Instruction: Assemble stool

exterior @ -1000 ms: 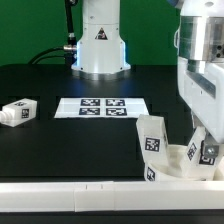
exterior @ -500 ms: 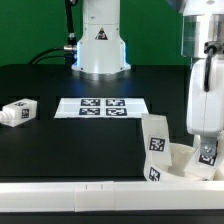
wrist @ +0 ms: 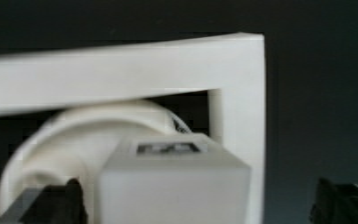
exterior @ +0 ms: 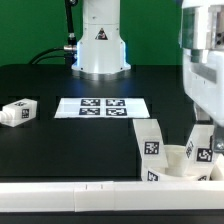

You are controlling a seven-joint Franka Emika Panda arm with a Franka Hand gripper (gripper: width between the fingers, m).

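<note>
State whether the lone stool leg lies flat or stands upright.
Lies flat: the lone stool leg rests lengthwise on the black table.

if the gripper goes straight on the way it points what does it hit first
Most likely the stool leg, centred in the open gripper in the wrist view, with the seat beyond it; depth is unclear.

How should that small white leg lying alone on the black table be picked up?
Probably from straight above, pinching the loose leg across its two long side faces near mid-length. It lies on its side on the table, apart from everything else, so its top is free, and those parallel faces should hold steadier than its ends.
</note>
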